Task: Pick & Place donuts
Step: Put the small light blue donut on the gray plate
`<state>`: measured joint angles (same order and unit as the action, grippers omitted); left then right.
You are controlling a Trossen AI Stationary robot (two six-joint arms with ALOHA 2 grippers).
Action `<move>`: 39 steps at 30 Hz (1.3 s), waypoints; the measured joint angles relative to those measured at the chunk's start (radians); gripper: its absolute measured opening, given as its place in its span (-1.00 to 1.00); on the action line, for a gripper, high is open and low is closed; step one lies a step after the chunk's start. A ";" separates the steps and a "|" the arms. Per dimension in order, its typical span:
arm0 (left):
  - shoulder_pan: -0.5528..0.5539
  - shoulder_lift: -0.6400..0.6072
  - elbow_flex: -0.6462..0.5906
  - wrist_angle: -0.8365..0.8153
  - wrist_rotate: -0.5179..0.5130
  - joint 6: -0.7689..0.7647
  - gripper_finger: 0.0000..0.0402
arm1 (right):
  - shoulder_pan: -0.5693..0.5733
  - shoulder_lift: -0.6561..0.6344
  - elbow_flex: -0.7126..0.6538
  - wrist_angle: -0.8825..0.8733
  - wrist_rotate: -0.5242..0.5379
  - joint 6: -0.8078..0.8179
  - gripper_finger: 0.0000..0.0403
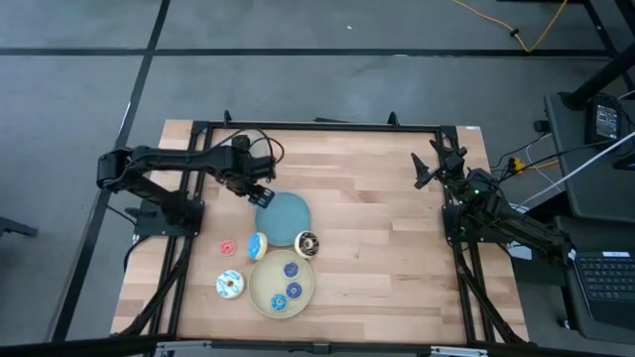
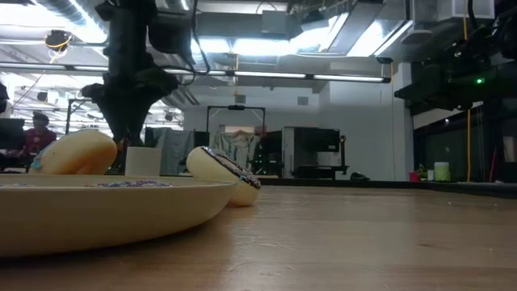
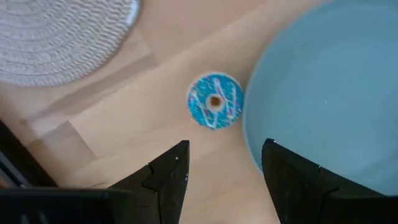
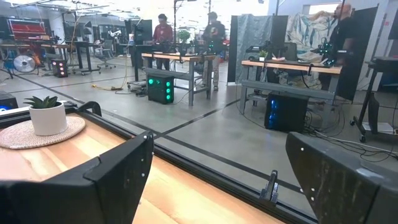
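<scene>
Fingers of left gripper (image 3: 224, 163) spread above blue donut (image 3: 214, 101) beside blue plate (image 3: 323, 93)

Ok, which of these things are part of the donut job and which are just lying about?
Job: small blue donut below the open left gripper; three blue donuts on the beige plate; loose donuts beside it; blue plate.
Lying about: woven mat; potted plant; right gripper, waiting at the table's right.

On the surface (image 1: 377, 248) the far plate (image 1: 285, 218) sits just behind the near plate (image 1: 282, 288), which holds three donuts (image 1: 293, 269), while two more donuts (image 1: 307, 243) lie between the plates, two others (image 1: 229, 286) lie to their left, and the left end effector (image 1: 263, 196) hangs over the far plate's left rim.
</scene>
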<state>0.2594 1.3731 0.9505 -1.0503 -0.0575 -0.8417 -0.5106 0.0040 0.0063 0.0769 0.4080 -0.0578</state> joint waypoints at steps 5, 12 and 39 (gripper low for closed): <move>0.058 0.001 0.000 0.005 -0.005 0.022 -0.05 | 0.000 0.000 0.000 0.000 0.000 0.000 0.81; 0.102 0.071 0.000 0.015 -0.013 0.071 -0.05 | 0.000 0.000 0.000 0.000 0.000 0.000 0.81; 0.105 0.179 -0.094 0.198 0.025 0.157 -0.06 | 0.000 0.000 0.000 0.000 0.000 0.000 0.81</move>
<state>0.3641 1.5522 0.8570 -0.8526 -0.0325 -0.6845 -0.5102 0.0040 0.0060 0.0765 0.4079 -0.0578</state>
